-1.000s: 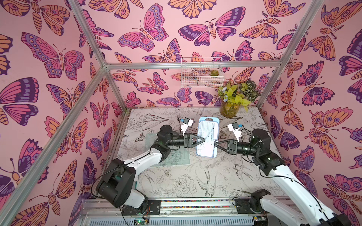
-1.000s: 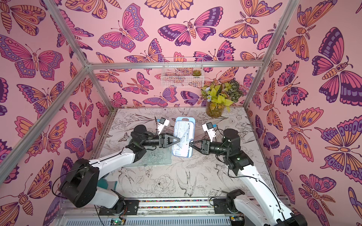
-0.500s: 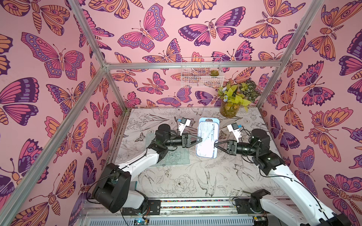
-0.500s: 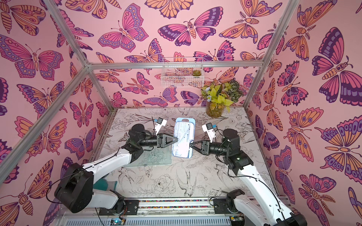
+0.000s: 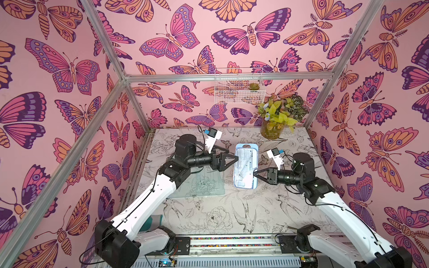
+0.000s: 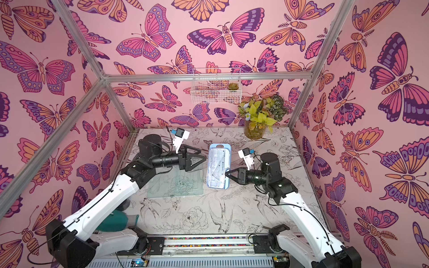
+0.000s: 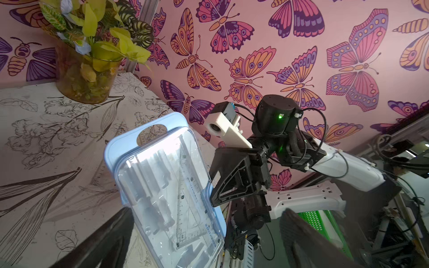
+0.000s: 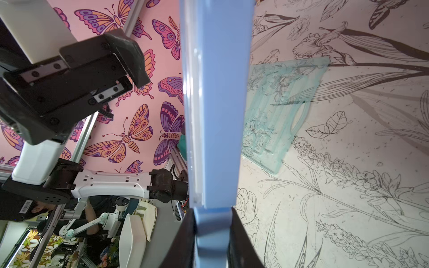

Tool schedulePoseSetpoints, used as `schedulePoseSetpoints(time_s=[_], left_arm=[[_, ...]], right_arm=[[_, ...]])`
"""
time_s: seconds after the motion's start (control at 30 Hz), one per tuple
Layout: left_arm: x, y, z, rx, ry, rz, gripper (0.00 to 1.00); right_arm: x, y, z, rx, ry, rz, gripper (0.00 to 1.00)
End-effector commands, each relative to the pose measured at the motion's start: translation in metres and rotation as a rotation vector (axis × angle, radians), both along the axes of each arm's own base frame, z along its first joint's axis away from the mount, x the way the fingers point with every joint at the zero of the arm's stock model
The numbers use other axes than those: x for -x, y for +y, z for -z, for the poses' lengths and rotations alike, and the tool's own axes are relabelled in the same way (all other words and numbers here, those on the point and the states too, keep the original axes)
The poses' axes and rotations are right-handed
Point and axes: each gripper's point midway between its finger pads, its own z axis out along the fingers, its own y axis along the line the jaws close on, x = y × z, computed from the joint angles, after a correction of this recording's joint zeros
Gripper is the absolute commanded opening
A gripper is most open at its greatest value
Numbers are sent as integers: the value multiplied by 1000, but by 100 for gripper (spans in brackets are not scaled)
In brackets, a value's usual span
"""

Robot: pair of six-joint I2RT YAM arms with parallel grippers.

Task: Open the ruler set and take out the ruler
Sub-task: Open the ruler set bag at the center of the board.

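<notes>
Pinching the ruler set (image 5: 245,169) by the blue rim of one long side, my right gripper (image 5: 255,173) is clamped tight and carries the pack clear of the surface (image 5: 220,220). My left gripper (image 5: 232,156) stands spread wide just beside the opposite long side, touching nothing. A clear greenish board lies flat on the surface under my left arm.

I judge the pack light, thin and springy. Held from one side only it can sag or twist, and the glossy plastic may slide in my grip. The ruler (image 7: 180,199) sits in the moulded tray, transparent, thin and slick, nested among other pieces. I would take it by an exposed end or edge, pinching across its thickness, and gently, since it may pop loose suddenly.
</notes>
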Motion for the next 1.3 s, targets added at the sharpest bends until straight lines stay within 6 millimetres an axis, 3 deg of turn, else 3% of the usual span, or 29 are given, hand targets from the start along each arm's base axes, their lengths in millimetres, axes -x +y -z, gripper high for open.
schedulePoseSetpoints(time_s=[0.0,0.33,0.7,0.93,1.27], left_arm=[[-10,-4,57,-209,68,-54,100],[-25,-8,98,-405,116,-152,100],[-29,-36,124,-586,73,-187,100],[-41,-42,132,-726,16,-337,100],[-43,-69,134,-681,68,-343,100]], right_arm=[[-5,0,-12,1,-67,3,0],[-11,4,33,24,52,3,0],[-16,2,68,78,126,33,0],[-20,0,76,90,137,62,0],[-21,-1,78,98,135,70,0]])
